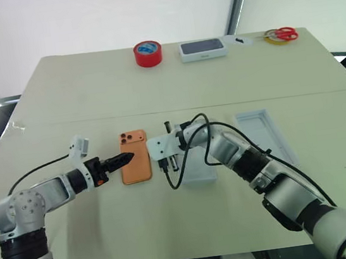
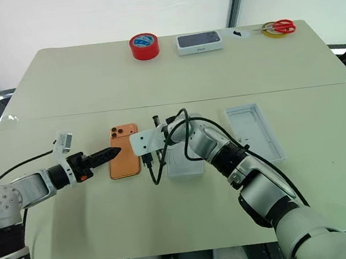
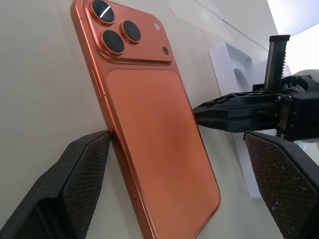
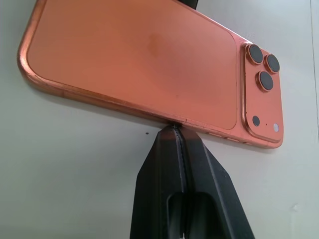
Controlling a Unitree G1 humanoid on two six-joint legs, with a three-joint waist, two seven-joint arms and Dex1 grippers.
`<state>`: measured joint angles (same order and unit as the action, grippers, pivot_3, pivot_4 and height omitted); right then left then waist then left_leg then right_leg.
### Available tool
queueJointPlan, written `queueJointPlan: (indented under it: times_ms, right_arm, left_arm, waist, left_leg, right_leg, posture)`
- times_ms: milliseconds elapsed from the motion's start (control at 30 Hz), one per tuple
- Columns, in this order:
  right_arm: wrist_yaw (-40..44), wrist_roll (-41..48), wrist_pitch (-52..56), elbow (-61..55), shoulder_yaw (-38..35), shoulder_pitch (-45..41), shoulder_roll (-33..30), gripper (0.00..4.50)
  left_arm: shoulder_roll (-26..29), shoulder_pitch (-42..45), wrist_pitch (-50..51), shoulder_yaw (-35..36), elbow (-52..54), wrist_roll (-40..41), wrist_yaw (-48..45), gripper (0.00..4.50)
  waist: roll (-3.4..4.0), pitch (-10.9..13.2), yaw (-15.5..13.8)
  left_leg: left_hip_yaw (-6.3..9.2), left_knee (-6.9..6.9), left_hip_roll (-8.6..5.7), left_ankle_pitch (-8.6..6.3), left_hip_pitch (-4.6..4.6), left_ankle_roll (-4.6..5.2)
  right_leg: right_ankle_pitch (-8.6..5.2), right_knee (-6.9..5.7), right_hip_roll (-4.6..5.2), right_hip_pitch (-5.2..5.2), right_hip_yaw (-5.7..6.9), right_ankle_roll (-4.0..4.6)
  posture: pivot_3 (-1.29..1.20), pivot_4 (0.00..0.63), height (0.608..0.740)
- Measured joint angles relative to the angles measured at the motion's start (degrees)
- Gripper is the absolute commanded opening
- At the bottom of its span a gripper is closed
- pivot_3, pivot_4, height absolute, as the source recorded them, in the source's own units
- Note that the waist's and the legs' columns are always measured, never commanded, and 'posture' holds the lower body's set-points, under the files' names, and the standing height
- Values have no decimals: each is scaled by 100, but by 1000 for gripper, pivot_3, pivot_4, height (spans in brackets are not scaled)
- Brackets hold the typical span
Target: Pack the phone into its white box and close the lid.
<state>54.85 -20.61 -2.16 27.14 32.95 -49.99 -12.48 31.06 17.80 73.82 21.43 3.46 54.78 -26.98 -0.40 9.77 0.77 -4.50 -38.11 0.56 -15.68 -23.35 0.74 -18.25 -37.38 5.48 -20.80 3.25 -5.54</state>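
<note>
Phone, a slim orange smartphone (image 1: 134, 156) lying lens-side up on the beige table (image 1: 92, 95), between two grippers.
Left gripper (image 3: 179, 164) is spreading wide around it; right gripper (image 4: 175, 132), pinched closed, is touching its edge, beside the white cardboard box (image 1: 198, 164).

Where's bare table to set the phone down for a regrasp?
Bare: the wide band between the phone and the red tape, and the near strip in front of the phone. Crowded: right of it, where right pincer, white box and lid sit.
</note>
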Motion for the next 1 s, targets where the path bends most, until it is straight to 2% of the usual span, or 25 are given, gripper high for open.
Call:
queueJointPlan:
  times_ms: [133, 333, 667, 800, 1000]
  right_arm:
    - [56, -47, 48, -8, -23, 5, -19, 0]
    - [101, -88, 58, -9, -88, 20, -121, 0]
    - [92, -95, 51, -41, -87, 40, -59, 0]
    - [77, -95, 45, -41, -86, 51, -36, 0]
    - [39, -102, 44, -40, -82, 51, -30, 0]
  left_arm:
    - [-194, 132, 103, 75, -171, -12, 101, 4475]
    - [-557, 780, 533, 212, -578, -142, 664, 4475]
    - [-955, 1117, 1084, 240, -320, -343, 1086, 4475]
    - [-959, 1109, 1449, 139, -99, -303, 995, 4475]
    - [-774, 1161, 1221, 34, -481, -360, 649, 4475]
  waist:
    - [7, -8, -22]
    - [8, -10, -89]
    - [7, -10, -6]
    - [6, -9, 36]
    - [6, -9, 34]
  left_leg:
    - [8, 0, -9, -1, 20, -1]
    - [19, 0, -18, -3, 55, -3]
    - [16, 6, -17, -2, 52, -3]
    - [12, 12, -14, 0, 46, -5]
    - [11, 12, -13, 1, 45, -8]
  right_leg:
    - [0, 1, 7, 17, 4, 0]
    - [0, 1, 12, 41, 8, 0]
    - [0, 2, 9, 54, 7, 0]
    - [0, 3, 5, 45, 5, -1]
    - [0, 4, 3, 44, 5, -1]
  posture:
    - [0, 150, 730]
    - [0, 150, 730]
    - [0, 150, 730]
    - [0, 150, 730]
    - [0, 150, 730]
